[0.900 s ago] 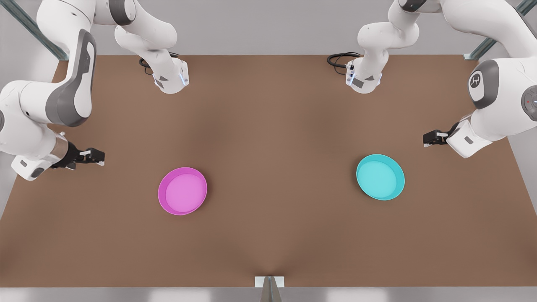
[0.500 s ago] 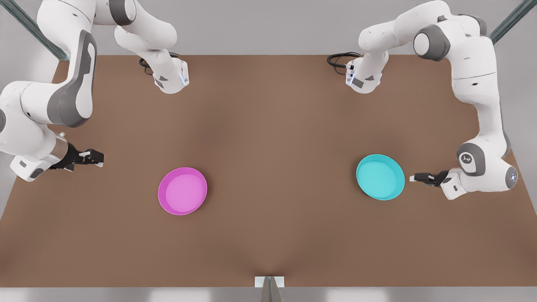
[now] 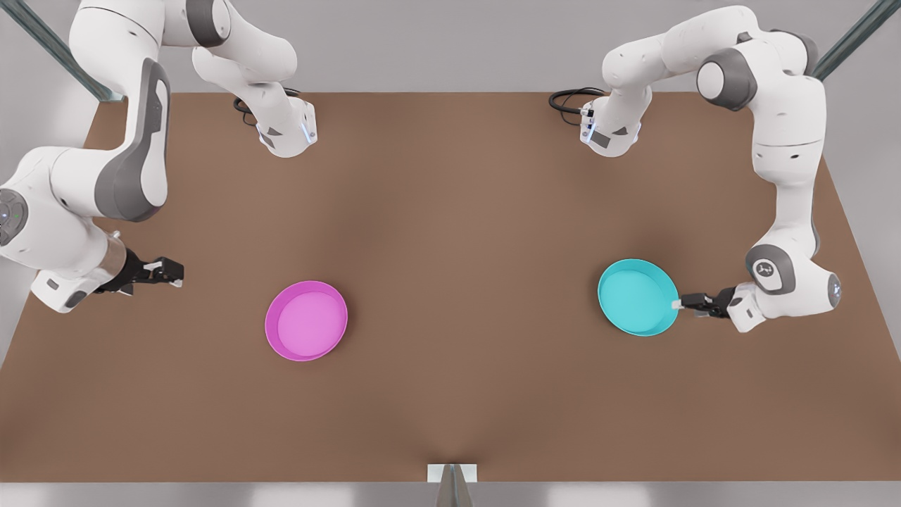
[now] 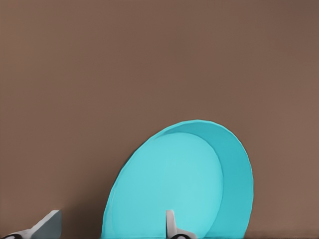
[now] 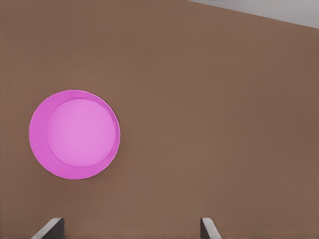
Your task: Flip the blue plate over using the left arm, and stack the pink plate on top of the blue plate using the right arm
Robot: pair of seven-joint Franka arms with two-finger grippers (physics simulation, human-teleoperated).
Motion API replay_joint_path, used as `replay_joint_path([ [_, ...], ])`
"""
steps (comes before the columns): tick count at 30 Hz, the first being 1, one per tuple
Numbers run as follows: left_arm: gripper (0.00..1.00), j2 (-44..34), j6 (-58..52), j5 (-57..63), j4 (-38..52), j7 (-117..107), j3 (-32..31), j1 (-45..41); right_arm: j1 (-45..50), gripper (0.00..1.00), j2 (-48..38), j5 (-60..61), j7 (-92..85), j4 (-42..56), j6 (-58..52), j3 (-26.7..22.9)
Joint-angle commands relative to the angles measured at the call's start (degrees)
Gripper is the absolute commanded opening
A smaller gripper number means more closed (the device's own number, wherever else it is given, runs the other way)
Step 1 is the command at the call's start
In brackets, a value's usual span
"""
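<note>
The blue plate (image 3: 637,296) lies rim up on the brown table at the front view's right; it is also close up in the left wrist view (image 4: 174,184). My left gripper (image 3: 680,304) is low at the plate's outer edge, open (image 4: 109,228). One finger (image 4: 170,224) stands over the plate's inside and the other outside the rim. The pink plate (image 3: 306,320) lies rim up at the front view's left and appears in the right wrist view (image 5: 75,133). My right gripper (image 3: 172,271) hovers open to the pink plate's left, apart from it (image 5: 129,230).
Both arm bases (image 3: 288,134) (image 3: 609,134) stand at the table's far edge with black cables (image 3: 566,98). A small metal bracket (image 3: 452,473) sits at the near edge. Bare brown table (image 3: 464,282) stretches between the two plates.
The left arm swung down and inward, bringing its gripper from the table's right side to the blue plate's rim. The right gripper shifted slightly toward the pink plate. Neither plate moved.
</note>
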Motion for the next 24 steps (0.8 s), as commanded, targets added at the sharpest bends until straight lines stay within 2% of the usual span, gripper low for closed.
replay_joint_path([
  [1,1.00,0.12,0.01,0.58,-0.09,0.23,0.00,0.00,-0.02,1.00,-0.01,-0.03,0.00,0.03,0.00,0.00],
  [4,1.00,0.74,4.93,-0.21,-3.96,2.35,-0.18,0.79,-0.11,1.00,0.34,-1.08,0.09,0.03,0.52,-0.09],
  [11,1.00,1.09,5.02,-2.94,-4.40,1.73,-0.35,0.70,-0.11,1.00,0.52,-1.17,-0.08,0.12,0.79,0.00],
  [12,0.96,1.09,4.93,-2.94,-4.40,1.73,-0.35,0.70,-0.11,1.00,1.22,-1.43,-0.08,0.12,0.79,0.00],
  [13,0.83,1.09,4.93,-2.94,-4.31,1.73,-0.35,0.79,-0.02,1.00,1.22,-1.61,-0.08,0.21,0.79,0.09],
  [16,0.61,1.09,4.58,-2.94,-4.31,1.64,-0.35,0.79,1.03,1.00,1.04,-1.96,0.00,0.21,0.61,0.09],
  [17,0.58,1.09,4.49,-2.94,-4.31,1.64,-0.35,0.70,1.56,1.00,0.96,-3.72,0.00,0.21,0.26,0.09],
  [24,0.57,1.27,3.88,-4.60,-4.31,1.55,-0.35,0.70,1.39,1.00,0.87,-3.81,-0.35,0.21,0.08,-0.35],
])
